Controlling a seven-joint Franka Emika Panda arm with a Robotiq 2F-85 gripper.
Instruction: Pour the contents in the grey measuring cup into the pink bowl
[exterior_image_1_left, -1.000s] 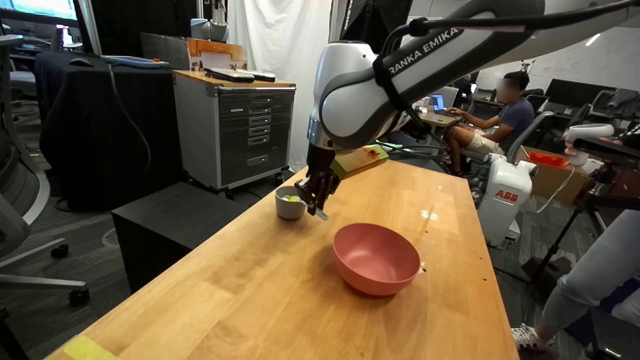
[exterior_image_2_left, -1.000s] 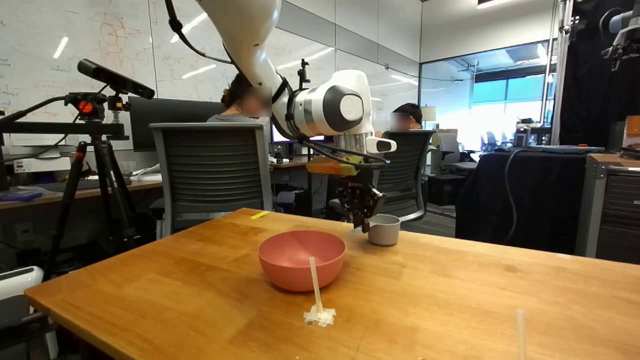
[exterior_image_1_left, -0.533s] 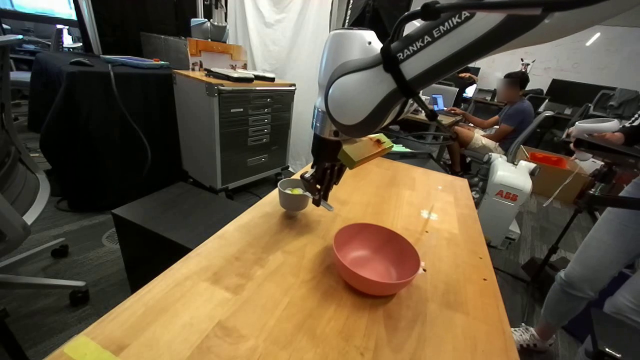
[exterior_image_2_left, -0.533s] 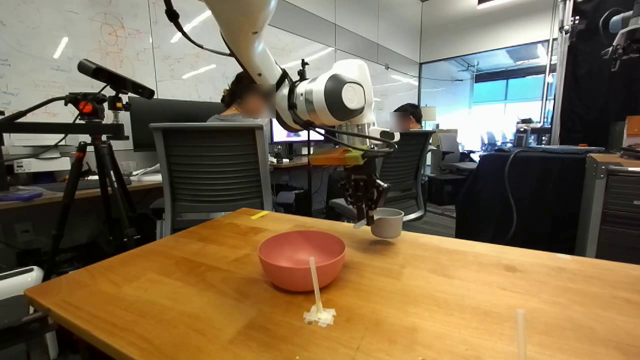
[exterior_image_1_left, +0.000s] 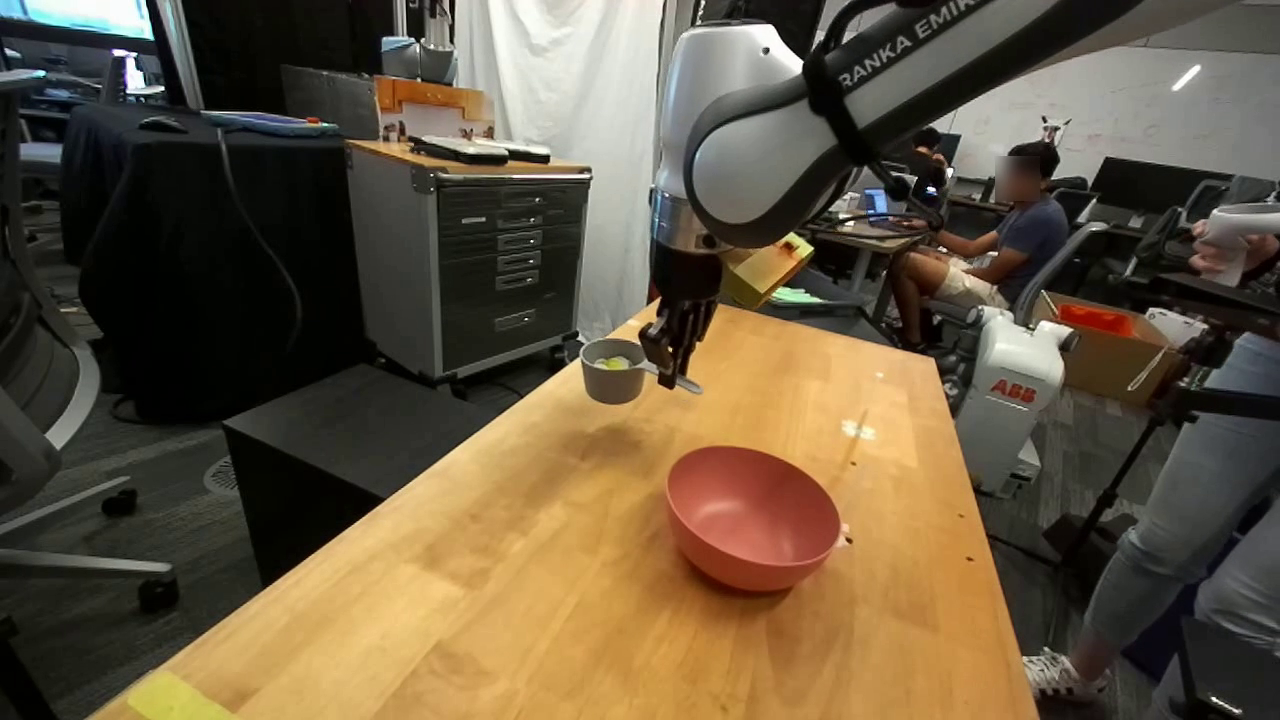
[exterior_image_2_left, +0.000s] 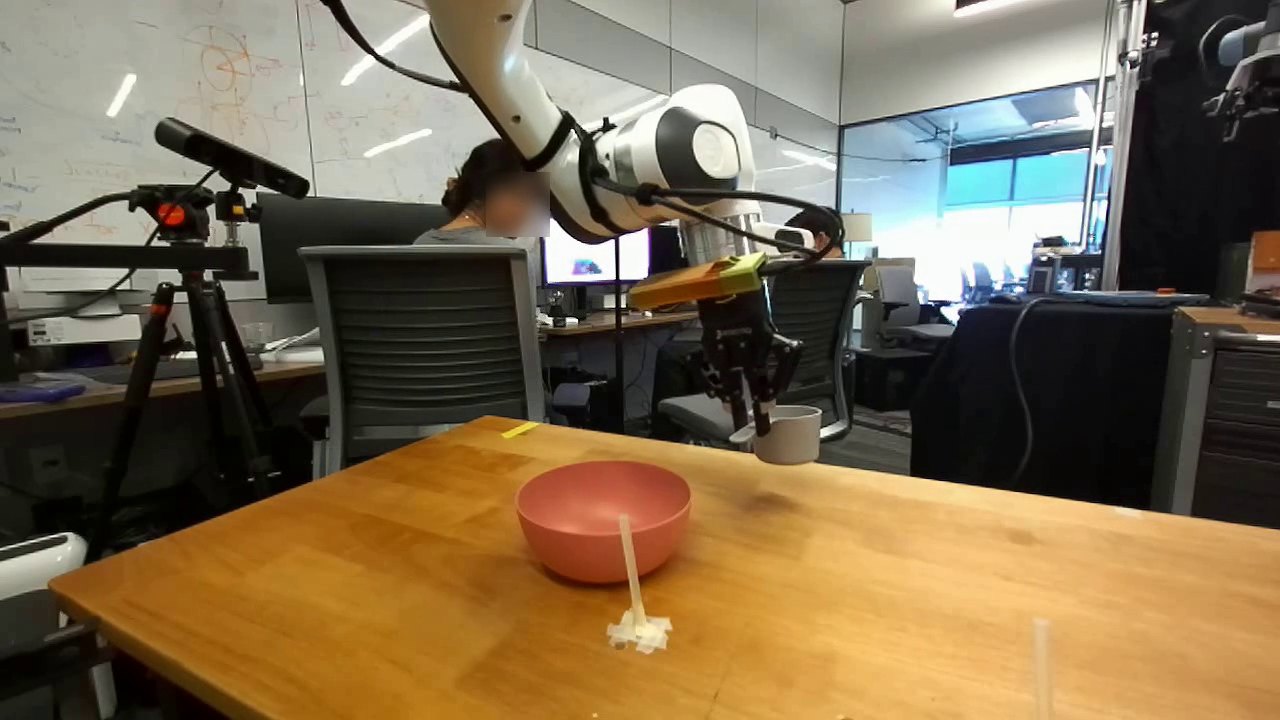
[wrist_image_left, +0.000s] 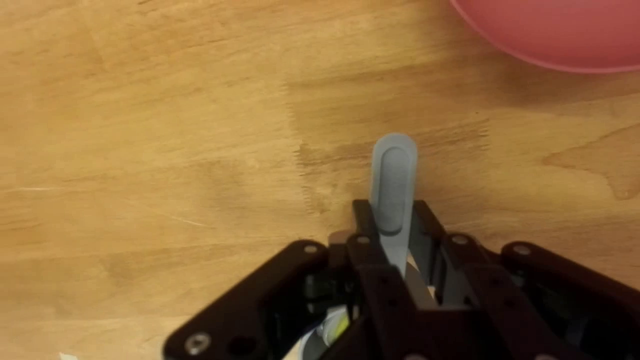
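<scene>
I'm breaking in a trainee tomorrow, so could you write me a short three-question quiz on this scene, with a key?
1. True or false: the cup hangs above the table.
2. The gripper grips the cup by its: A) rim; B) handle; C) base.
3. Fill in: the contents are in the ___, not in the bowl.

Key: 1. true; 2. B; 3. cup.

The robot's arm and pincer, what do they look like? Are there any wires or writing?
The arm is rounded, shiny white and grey, marked with white letters; "RANKA" shows. Black cables loop along it. The pincer is black, with slim fingers and round silvery screws; above it is a yellow and orange block.
</scene>
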